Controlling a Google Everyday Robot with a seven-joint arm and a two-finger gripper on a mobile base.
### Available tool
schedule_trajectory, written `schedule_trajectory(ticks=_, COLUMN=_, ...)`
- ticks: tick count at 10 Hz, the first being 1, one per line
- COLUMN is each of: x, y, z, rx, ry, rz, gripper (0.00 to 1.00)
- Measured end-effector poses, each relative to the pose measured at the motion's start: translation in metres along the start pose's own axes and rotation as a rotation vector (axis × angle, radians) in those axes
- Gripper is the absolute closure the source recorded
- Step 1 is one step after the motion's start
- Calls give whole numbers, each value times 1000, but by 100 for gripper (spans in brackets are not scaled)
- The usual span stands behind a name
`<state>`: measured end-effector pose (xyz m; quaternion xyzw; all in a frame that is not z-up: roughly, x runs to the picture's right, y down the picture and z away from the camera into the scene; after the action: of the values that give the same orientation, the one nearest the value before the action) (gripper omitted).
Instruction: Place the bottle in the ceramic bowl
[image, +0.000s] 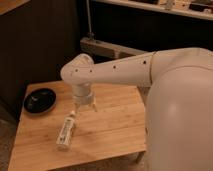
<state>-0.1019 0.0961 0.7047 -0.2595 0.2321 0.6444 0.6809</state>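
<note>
The white bottle (66, 131) lies on its side on the wooden table (110, 125), cap pointing up toward the gripper. The black ceramic bowl (40, 100) sits at the table's far left corner, with a small light mark inside. My gripper (83, 106) hangs from the white arm well above the table, right by the bottle's cap end and to the right of the bowl. The bottle is not held.
The big white arm body (175, 110) fills the right of the view and hides the table's right side. A dark cabinet wall stands behind the table, with a grey ledge (105, 48) at the back. The table's front edge runs along the bottom.
</note>
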Motion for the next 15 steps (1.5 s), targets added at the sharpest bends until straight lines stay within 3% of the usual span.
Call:
schedule_trajectory(ticks=6, x=1, y=1, z=1, rx=-4, ry=0, rz=-1, gripper=35)
schedule_trajectory(ticks=10, x=9, y=23, z=25, rx=-122, ry=23, rz=29, gripper=35)
schedule_trajectory(ticks=12, x=17, y=33, z=47, rx=-161, ry=52, rz=44, gripper=35)
schedule_trajectory(ticks=15, x=24, y=47, z=70, rx=-202, ry=59, rz=44, gripper=35)
